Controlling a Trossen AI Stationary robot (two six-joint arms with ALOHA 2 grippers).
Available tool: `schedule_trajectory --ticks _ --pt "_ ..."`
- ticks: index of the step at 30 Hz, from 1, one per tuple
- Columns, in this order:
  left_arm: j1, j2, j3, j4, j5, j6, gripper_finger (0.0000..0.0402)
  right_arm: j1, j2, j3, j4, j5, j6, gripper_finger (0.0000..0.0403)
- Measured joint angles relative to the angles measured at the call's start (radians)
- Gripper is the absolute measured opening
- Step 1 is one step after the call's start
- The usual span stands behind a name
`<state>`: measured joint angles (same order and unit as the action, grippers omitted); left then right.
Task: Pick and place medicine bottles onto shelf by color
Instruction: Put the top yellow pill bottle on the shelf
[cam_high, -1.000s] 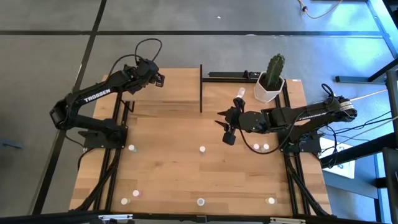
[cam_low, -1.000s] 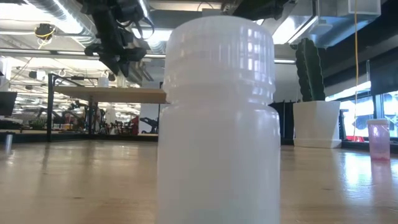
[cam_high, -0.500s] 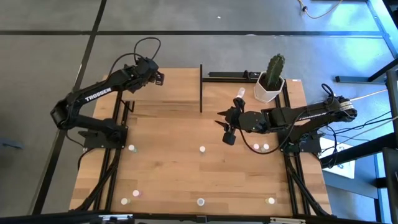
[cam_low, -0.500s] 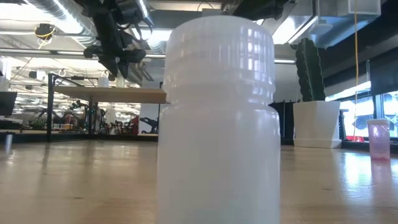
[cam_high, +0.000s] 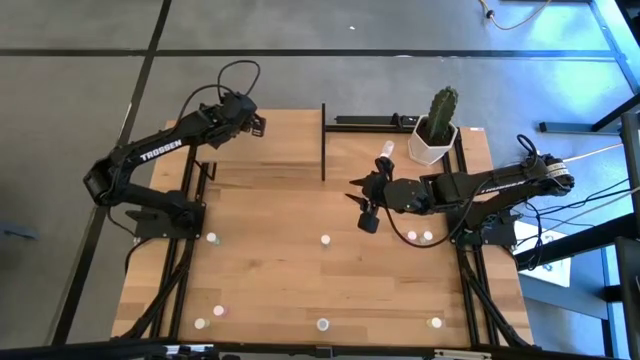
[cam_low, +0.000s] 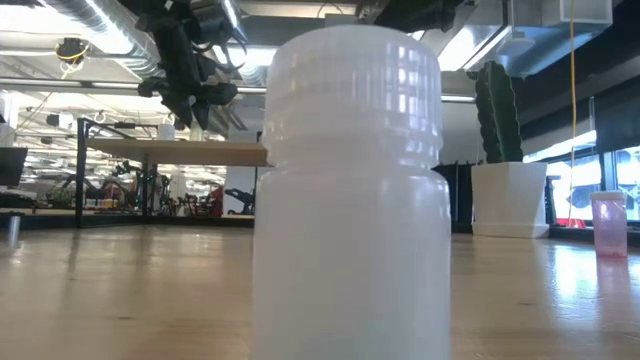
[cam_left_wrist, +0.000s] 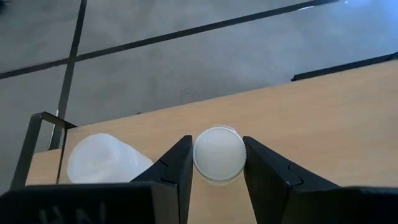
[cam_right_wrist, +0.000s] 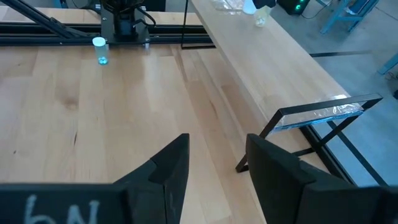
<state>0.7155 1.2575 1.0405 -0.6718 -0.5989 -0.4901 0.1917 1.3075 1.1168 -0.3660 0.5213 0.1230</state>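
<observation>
While the left gripper (cam_left_wrist: 217, 180) has shifted only slightly over the shelf (cam_high: 290, 150) in the last second, its jaws remain closed on a white bottle (cam_left_wrist: 219, 154) held between them above the board, another white bottle (cam_left_wrist: 102, 158) lying just beside, so release is judged imminent; the right gripper (cam_right_wrist: 214, 158) waits open and empty.

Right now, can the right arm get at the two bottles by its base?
Probably yes. The right tool hangs open and empty over bare table, and the two bottles stand just beside that arm with nothing on them. Only its own forearm is close, so it would have to fold back.
</observation>
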Motion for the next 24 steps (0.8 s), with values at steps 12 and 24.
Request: schedule_trajectory --ticks 12,24 --pt "0.0 0.0 0.0 0.0 -0.001 -0.006 0.011 0.0 0.0 0.0 0.0 0.0 0.0 0.0161" --pt "0.0 0.0 0.0 0.0 -0.001 -0.028 0.0126 0.0 0.0 0.0 0.0 0.0 0.0 0.0161"
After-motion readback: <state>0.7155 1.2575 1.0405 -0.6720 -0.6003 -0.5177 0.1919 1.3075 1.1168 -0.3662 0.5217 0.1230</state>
